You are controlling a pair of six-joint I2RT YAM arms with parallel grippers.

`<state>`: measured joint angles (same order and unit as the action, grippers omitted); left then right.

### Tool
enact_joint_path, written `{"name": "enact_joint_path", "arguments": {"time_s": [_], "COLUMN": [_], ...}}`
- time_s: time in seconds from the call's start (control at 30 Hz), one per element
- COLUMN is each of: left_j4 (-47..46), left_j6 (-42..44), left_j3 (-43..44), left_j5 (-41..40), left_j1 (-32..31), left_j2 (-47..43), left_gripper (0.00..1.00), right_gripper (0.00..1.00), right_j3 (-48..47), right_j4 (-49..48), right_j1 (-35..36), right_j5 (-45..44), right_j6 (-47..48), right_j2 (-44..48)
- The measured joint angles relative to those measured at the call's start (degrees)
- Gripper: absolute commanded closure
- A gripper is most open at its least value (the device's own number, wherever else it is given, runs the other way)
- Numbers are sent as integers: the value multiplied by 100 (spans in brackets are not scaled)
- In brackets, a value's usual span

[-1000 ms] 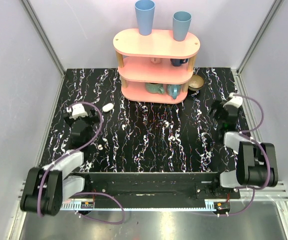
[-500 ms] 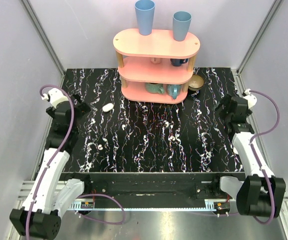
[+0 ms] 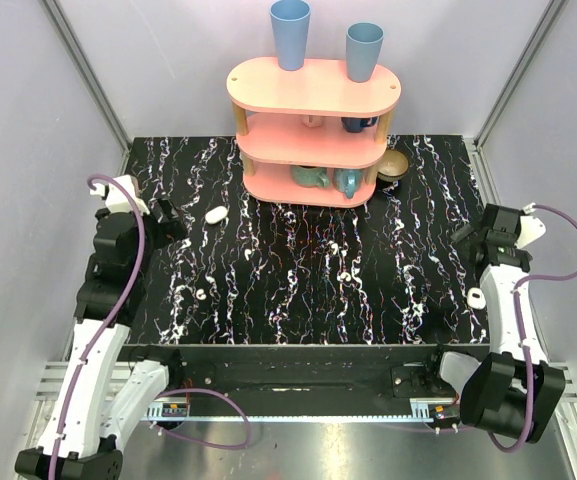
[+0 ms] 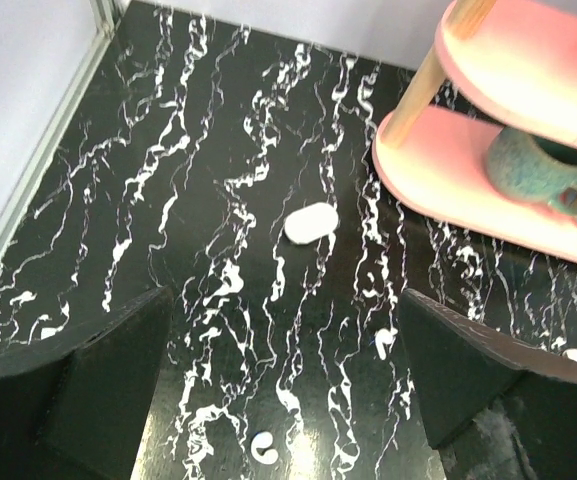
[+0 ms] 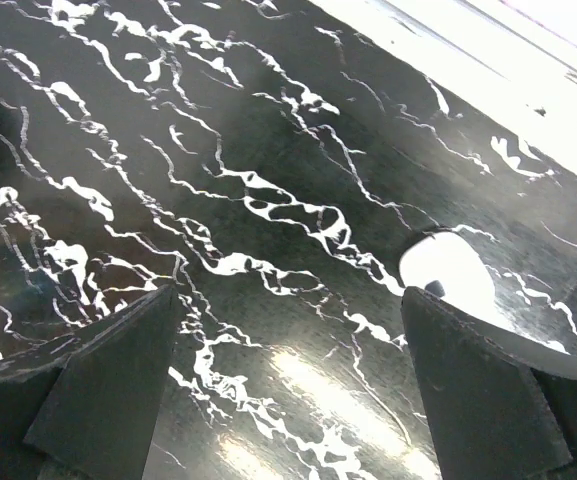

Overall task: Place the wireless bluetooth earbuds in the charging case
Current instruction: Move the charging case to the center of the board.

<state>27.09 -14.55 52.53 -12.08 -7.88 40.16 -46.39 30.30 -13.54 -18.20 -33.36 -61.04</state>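
Lying on the marbled table [image 3: 298,300], the case [image 4: 311,222] sits near the pink shelf's [image 4: 448,170] bottom tier, ahead of the left gripper [image 4: 286,295], jaws released. The right gripper [image 5: 290,292], also released, hangs well apart. 2 blue cups [image 3: 290,35] top the shelf.

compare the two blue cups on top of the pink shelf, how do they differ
Colour: both cups are a similar light blue.
Place: the left cup stands toward the back near the middle of the top tier, and the right cup stands nearer its right end.
Size: the left cup looks somewhat larger in this view.
Shared: both are plain, handleless, tapered and upright on the pink shelf.
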Motion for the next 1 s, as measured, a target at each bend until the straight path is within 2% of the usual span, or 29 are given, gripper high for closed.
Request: {"name": "enact_joint_path", "arguments": {"time_s": [0.27, 0.53, 0.83, 1.0], "left_j4": [94, 83, 83, 83], "left_j6": [0, 0, -4, -4], "left_j3": [-317, -317, -319, -319], "left_j5": [210, 315, 365, 442], "left_j1": [0, 0, 0, 0], "left_j2": [-236, -297, -243, -164], "left_gripper": [1, 1, 1, 1], "right_gripper": [0, 0, 0, 0], "right_j3": [-7, -9, -11, 74], "right_j4": [590, 999, 1005, 767], "right_j1": [-391, -490, -1139, -1241], "right_j5": [59, -382, -509, -431], "right_j6": [-133, -389, -553, -562], "right_j2": [-66, -146, -748, -1064]}}
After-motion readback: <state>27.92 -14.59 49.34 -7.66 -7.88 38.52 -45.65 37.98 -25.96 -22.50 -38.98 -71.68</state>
